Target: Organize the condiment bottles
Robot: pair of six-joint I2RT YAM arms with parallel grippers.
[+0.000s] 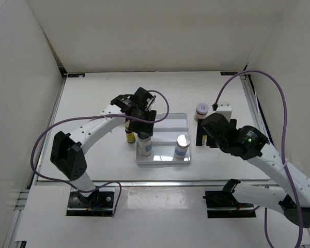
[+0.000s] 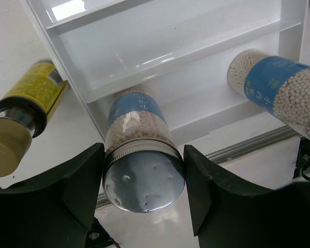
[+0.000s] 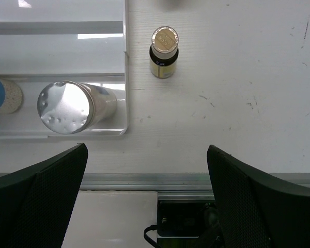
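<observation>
A white cylinder bottle (image 2: pixel 139 121) with a blue label and silver cap stands in the near left corner of the white tray (image 1: pixel 170 117). My left gripper (image 2: pixel 143 170) is opening around its cap, one finger on each side. A second white cylinder (image 1: pixel 182 145) (image 3: pixel 72 106) stands in the tray's near right corner. One small dark yellow-labelled bottle (image 2: pixel 28 103) (image 1: pixel 129 136) stands on the table just left of the tray. Another (image 3: pixel 164 51) stands just right of it. A squat jar with a red-marked lid (image 1: pixel 201 109) sits further back on the right. My right gripper (image 3: pixel 146 155) hangs open over bare table, holding nothing.
A small white part of my right wrist shows beside the jar at the back right. A metal rail (image 3: pixel 170 181) runs along the table's near edge. White walls enclose the table on three sides. Purple cables loop over both arms.
</observation>
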